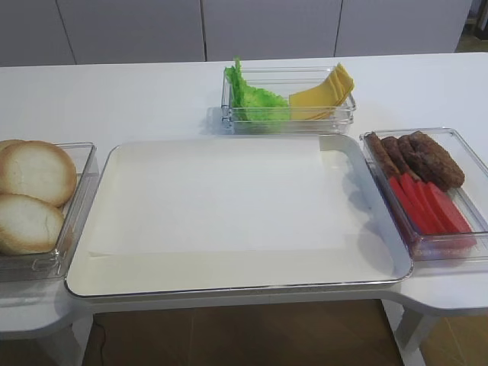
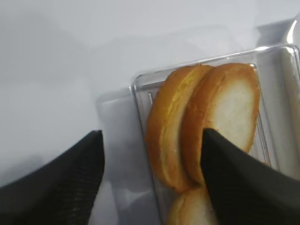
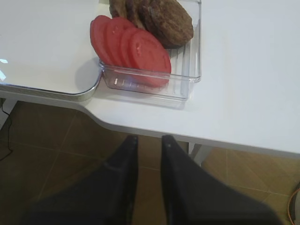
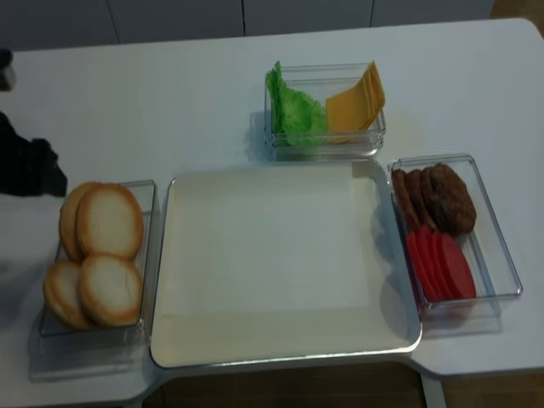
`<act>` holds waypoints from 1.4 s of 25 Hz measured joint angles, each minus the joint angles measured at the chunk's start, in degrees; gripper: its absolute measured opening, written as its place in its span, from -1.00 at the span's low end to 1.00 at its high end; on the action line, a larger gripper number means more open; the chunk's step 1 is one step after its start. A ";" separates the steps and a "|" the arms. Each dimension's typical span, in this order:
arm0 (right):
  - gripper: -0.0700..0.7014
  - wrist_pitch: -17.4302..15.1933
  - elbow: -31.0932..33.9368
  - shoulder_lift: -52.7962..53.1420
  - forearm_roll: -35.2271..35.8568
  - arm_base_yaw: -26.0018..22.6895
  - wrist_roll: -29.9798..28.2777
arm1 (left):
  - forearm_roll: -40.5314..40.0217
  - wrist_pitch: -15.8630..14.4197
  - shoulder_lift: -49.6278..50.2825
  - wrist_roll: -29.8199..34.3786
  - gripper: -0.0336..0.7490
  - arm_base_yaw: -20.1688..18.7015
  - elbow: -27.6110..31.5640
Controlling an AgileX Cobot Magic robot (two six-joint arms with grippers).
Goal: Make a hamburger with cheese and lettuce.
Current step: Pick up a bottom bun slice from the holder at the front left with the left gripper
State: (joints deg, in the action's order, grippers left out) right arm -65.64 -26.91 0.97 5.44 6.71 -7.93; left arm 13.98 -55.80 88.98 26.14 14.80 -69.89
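Observation:
Several round bun halves (image 1: 30, 171) with pale cream faces and golden-brown rims lie in a clear container at the left; they also show in the realsense view (image 4: 109, 221). My left gripper (image 2: 151, 132) is open and hovers over the upright bun halves (image 2: 225, 117), one finger outside the container and one over the buns. Its dark arm (image 4: 34, 166) shows at the left edge. The yellow-orange cheese slices (image 1: 324, 95) and the frilly green lettuce (image 1: 252, 95) share a clear container at the back. My right gripper (image 3: 149, 138) is empty above and just beyond the table's front edge, its fingers nearly together.
A large white tray (image 1: 229, 206) lies bare in the middle. At the right, a clear container holds brown patties (image 1: 419, 156) and red tomato slices (image 1: 431, 206), also in the right wrist view (image 3: 136, 49). The table's front edge has a rounded notch near the right gripper.

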 joint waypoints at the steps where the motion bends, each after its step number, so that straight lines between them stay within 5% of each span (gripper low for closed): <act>1: -0.47 0.00 0.00 0.00 0.00 0.00 0.00 | 0.10 0.00 0.68 0.23 0.29 -0.26 0.00; 35: -0.47 0.00 0.00 0.00 0.00 0.00 0.00 | 2.49 -0.18 5.17 2.50 -0.14 -0.70 -0.23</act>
State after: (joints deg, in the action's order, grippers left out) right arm -65.64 -26.91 0.97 5.44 6.71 -7.93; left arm 16.47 -55.98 94.15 28.64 14.10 -70.13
